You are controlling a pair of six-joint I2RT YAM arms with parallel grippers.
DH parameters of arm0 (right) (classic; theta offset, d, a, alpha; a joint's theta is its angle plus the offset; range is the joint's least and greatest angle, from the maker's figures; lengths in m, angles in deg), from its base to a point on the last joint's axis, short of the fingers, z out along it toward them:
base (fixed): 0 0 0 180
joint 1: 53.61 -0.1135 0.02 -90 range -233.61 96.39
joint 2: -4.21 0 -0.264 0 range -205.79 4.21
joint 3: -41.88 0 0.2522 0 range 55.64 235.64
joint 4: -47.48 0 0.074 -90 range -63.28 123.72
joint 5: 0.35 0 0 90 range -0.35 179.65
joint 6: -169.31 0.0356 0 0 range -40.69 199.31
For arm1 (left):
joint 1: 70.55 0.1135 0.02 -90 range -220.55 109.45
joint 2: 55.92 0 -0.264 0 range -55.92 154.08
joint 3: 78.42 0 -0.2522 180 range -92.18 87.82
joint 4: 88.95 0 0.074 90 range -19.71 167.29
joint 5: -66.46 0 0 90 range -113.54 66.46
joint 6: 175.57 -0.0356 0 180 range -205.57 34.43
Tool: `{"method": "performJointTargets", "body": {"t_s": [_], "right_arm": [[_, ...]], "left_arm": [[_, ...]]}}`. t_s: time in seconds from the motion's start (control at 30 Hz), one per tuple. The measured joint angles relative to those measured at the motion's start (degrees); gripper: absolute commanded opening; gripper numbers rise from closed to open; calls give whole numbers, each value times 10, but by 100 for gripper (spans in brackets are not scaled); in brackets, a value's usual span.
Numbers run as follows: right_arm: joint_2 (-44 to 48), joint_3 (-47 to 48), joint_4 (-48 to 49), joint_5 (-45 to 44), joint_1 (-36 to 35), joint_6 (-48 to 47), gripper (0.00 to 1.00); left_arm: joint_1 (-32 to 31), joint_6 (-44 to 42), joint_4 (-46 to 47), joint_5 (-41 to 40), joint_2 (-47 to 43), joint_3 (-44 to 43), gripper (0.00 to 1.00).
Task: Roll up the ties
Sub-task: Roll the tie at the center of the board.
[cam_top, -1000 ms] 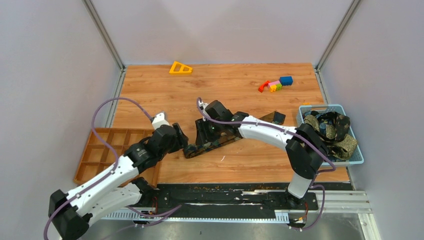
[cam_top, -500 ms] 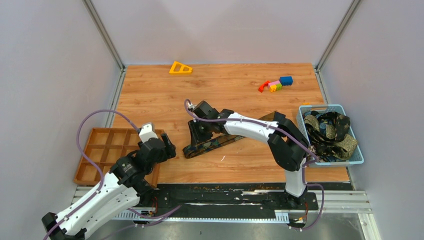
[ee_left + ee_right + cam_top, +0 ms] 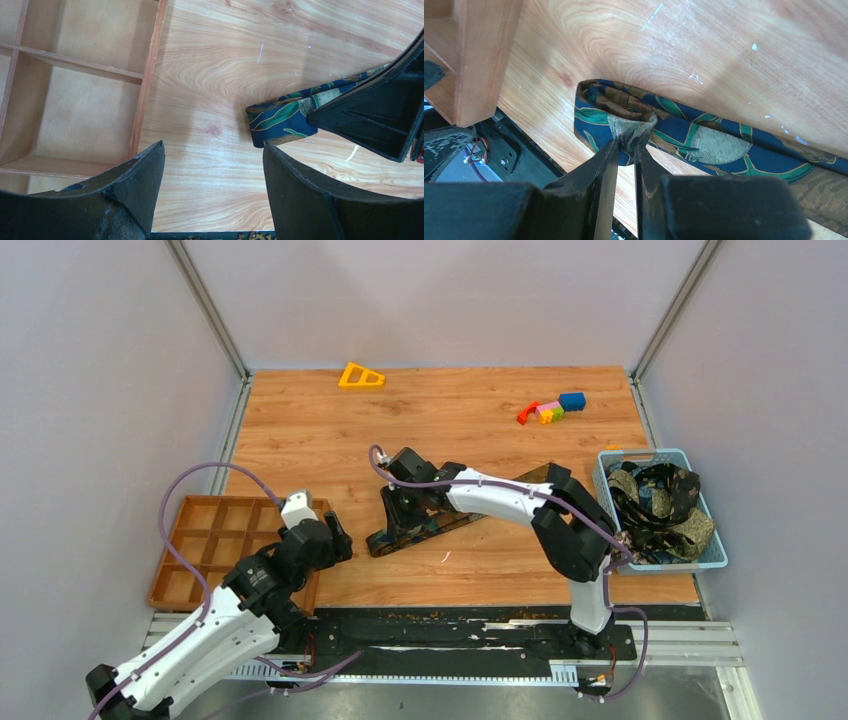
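The task is barely begun. One tie (image 3: 440, 525) lies flat on the table just right of the tray (image 3: 200, 545). Its near end is closest to the tray, and the rest runs away from it toward the far right. Only that near end has any shape: the right wrist view shows it doubled over into a small fold, not yet a roll (one turn at most, by the look of it). The right gripper (image 3: 626, 146) has its jaws drawn narrow, pinching the top layer of that fold. The left gripper (image 3: 212, 150) hangs just right of the tray's rim with its jaws wide and nothing between them, and the tie's end lies a little beyond it. Almost the whole length of this tie is left to wind up. Well to the right of the tray, a basket (image 3: 640, 454) holds more ties (image 3: 660, 502) in a loose heap, none of them rolled, so most of the task probably lies ahead.
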Motion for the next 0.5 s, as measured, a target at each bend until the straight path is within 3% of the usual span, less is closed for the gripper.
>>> {"method": "performJointTargets", "body": {"t_s": [0.5], "right_arm": [[0,-16,2,-17,0,-13,18]], "left_arm": [[0,-13,70,56,65,16,75]]}}
